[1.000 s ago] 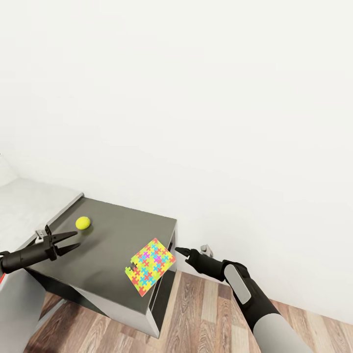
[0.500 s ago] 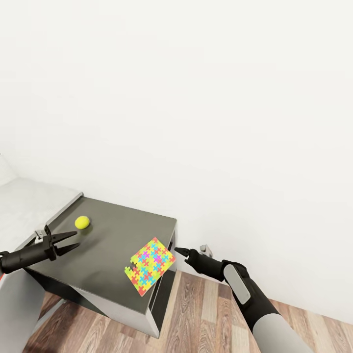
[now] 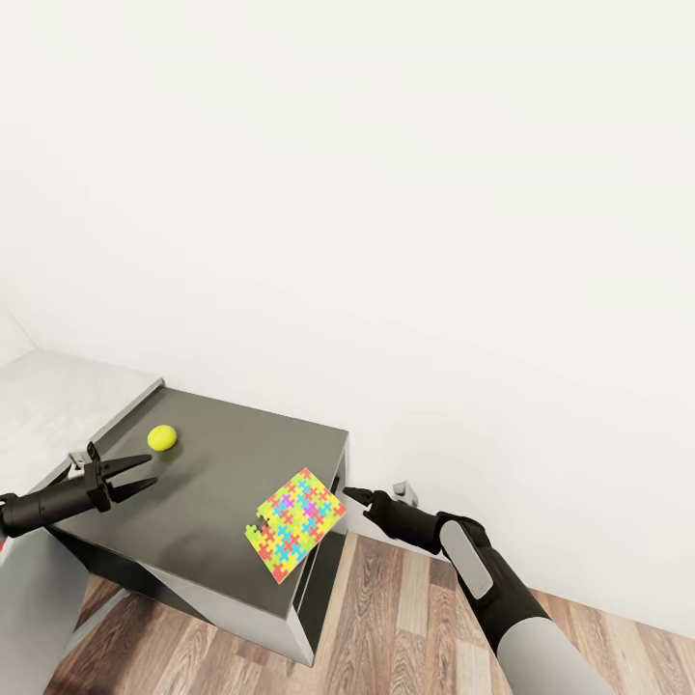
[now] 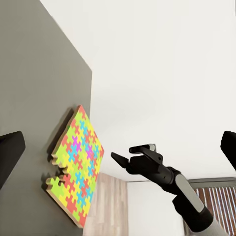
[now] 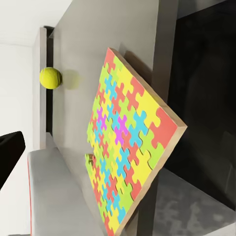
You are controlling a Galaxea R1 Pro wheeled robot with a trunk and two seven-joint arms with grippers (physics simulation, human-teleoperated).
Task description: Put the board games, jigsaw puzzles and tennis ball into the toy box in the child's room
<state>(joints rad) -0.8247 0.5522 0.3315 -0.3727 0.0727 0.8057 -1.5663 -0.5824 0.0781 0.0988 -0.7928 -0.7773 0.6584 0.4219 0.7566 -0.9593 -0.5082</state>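
A yellow-green tennis ball (image 3: 162, 437) (image 5: 50, 77) lies on the table's low dark grey wing (image 3: 222, 463), towards its back left. One multicoloured jigsaw puzzle (image 3: 296, 524) (image 4: 78, 167) (image 5: 128, 142) lies flat at the wing's front right corner, its edge overhanging. My left gripper (image 3: 150, 470) hovers open just in front of the ball, holding nothing. My right gripper (image 3: 353, 495) (image 4: 130, 155) hangs off the wing's right side, pointing at the puzzle's overhanging edge, open and empty. The toy box, board games and bed are out of view.
The table's higher pale grey top (image 3: 58, 386) adjoins the wing on the left. A plain white wall (image 3: 434, 241) stands close behind. Wood-plank floor (image 3: 386, 618) lies below and to the right of the wing.
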